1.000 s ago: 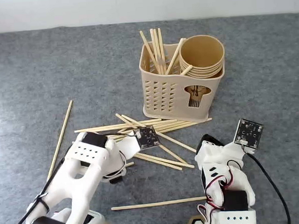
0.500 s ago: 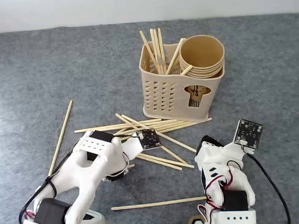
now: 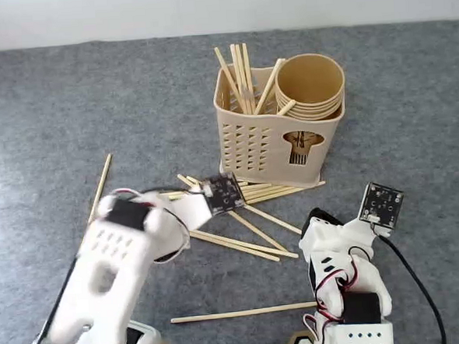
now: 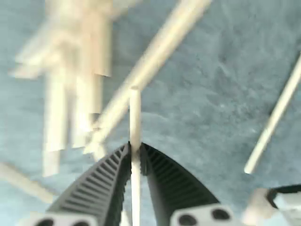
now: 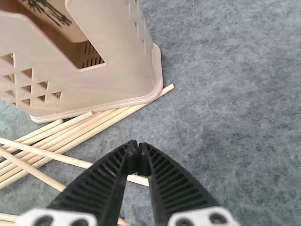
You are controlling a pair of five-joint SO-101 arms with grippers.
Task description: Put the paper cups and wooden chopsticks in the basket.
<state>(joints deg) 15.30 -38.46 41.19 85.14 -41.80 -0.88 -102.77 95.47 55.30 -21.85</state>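
Observation:
The beige basket (image 3: 268, 142) stands at the back of the table with a stack of paper cups (image 3: 310, 81) and several wooden chopsticks (image 3: 239, 74) upright inside it. More loose chopsticks (image 3: 253, 237) lie crossed on the grey mat in front of it. My left arm (image 3: 113, 245) is raised over the left end of that pile. Its gripper (image 4: 135, 151) is shut on one thin chopstick (image 4: 135, 115) held above the mat. My right gripper (image 5: 138, 149) is shut with nothing in it, low over the mat just before the basket's (image 5: 94, 70) front corner.
A single chopstick (image 3: 98, 197) lies apart on the left, and another (image 3: 242, 312) lies crosswise near the front edge between the arm bases. Bare grey mat surrounds the basket on the left, right and back.
My left arm has risen from the pile and swung slightly toward the basket, carrying a chopstick. The right arm has kept still.

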